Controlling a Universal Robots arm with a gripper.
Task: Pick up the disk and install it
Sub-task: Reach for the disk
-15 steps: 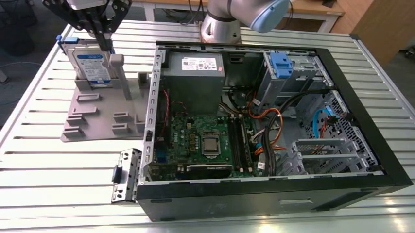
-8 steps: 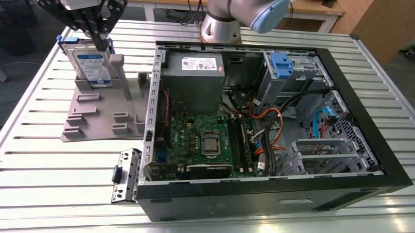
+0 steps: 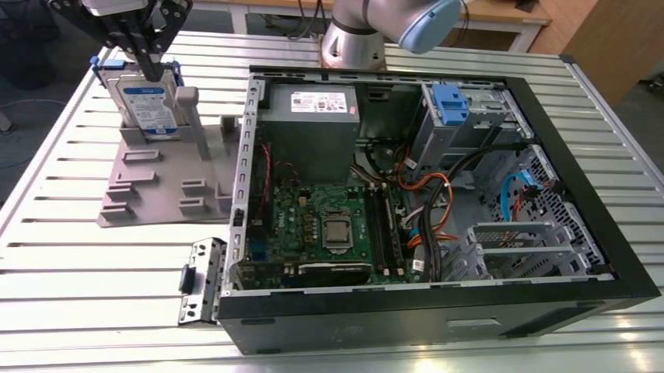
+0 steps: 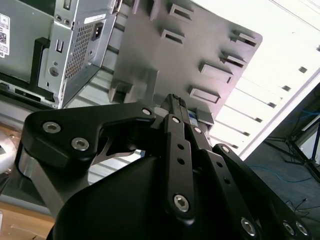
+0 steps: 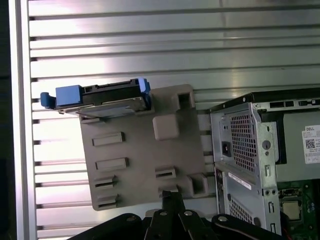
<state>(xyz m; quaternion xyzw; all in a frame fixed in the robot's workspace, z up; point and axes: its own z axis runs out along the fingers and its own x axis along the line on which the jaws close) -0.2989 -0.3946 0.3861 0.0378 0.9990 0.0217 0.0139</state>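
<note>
The disk (image 3: pixel 145 105) stands on edge in a grey plastic stand (image 3: pixel 155 186) on the slatted table, at the exterior view's upper left. It is silver-grey with a white-and-blue label and a blue frame. The first wrist view looks down on the disk's edge (image 5: pixel 100 97) at one end of the stand (image 5: pixel 140 150). My gripper (image 3: pixel 152 71) hangs just above the disk's top, its fingers drawn together to a point with nothing seen between them. In both wrist views the black fingertips (image 5: pixel 172 194) (image 4: pixel 175 98) meet over the stand (image 4: pixel 190 40).
An open computer case (image 3: pixel 581 233) lies on its side to the stand's right in the exterior view. It holds a motherboard (image 3: pixel 332 225), a power supply (image 3: pixel 308 105), cables and a drive bay with a blue tab (image 3: pixel 449 101). A loose metal bracket (image 3: pixel 202 280) lies by its front corner.
</note>
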